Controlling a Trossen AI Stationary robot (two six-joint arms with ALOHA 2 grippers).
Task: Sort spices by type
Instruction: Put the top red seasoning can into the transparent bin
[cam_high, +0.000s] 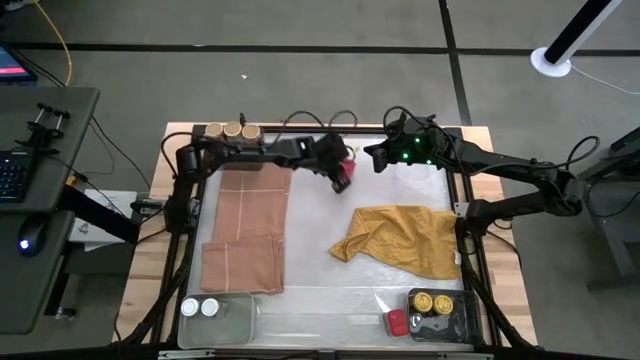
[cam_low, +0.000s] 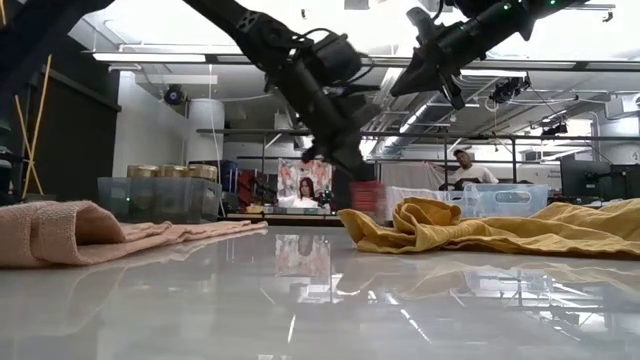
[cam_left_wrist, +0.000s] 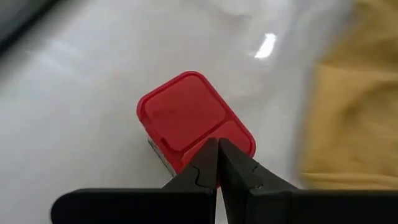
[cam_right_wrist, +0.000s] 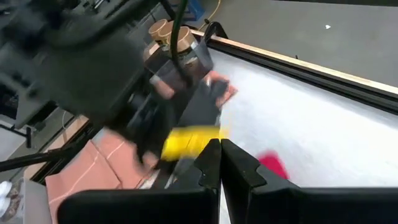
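A red-lidded spice jar (cam_left_wrist: 186, 115) stands on the white table top near the far edge (cam_high: 341, 184), just behind the yellow cloth in the low view (cam_low: 367, 197). My left gripper (cam_left_wrist: 217, 144) is shut and hangs right above the jar (cam_high: 338, 170), pointing down at the edge of its lid (cam_low: 355, 168). My right gripper (cam_right_wrist: 219, 146) is shut and empty. It is held high in the air just right of the left one (cam_high: 374, 157) (cam_low: 405, 85). Most other jars sit in clear trays. My left gripper's shut fingertips (cam_left_wrist: 211, 155) come from above at the rim of the red lid (cam_left_wrist: 202, 140). The jar stands upright on the table. I cannot tell whether the tips touch the lid.
A crumpled mustard-yellow cloth (cam_high: 400, 240) lies right of centre and a folded pink cloth (cam_high: 245, 230) on the left. Trays hold tan-lidded jars at the far left (cam_high: 232, 130), white-lidded jars at the near left (cam_high: 200, 308), and yellow-lidded jars (cam_high: 432, 300) at the near right, with a red one (cam_high: 397, 320) just outside that tray on its left.
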